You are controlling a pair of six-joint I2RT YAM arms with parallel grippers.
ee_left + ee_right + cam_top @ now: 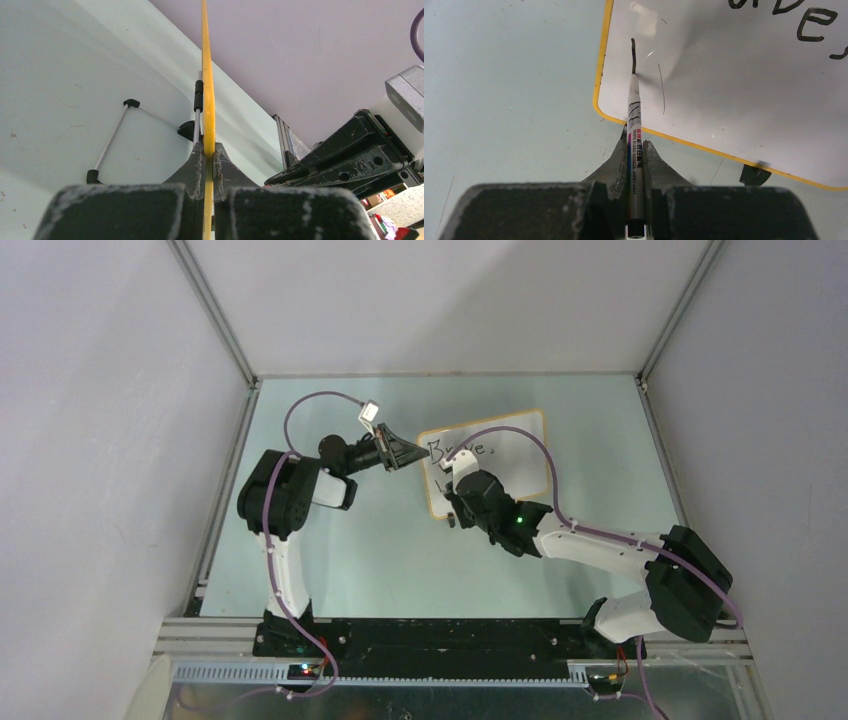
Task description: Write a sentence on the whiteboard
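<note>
The whiteboard [505, 470] stands propped on the table [514, 100]. The left pincer [209, 150] is clamped on its yellow frame at the left edge. The right pincer [635, 142] is closed on a marker [634, 110], whose long axis points straight away from it. The tip touches the board near the lower left corner, at the end of a short stroke [633, 55] under the sentence [460, 448], which so far reads "Brave,". The free white surface lies to the right of the tip, so I judge the second line must run that way.

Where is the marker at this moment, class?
In the right wrist view, the marker is clamped in the right gripper, tip on the whiteboard near a rounded corner, ending a short black stroke.
</note>
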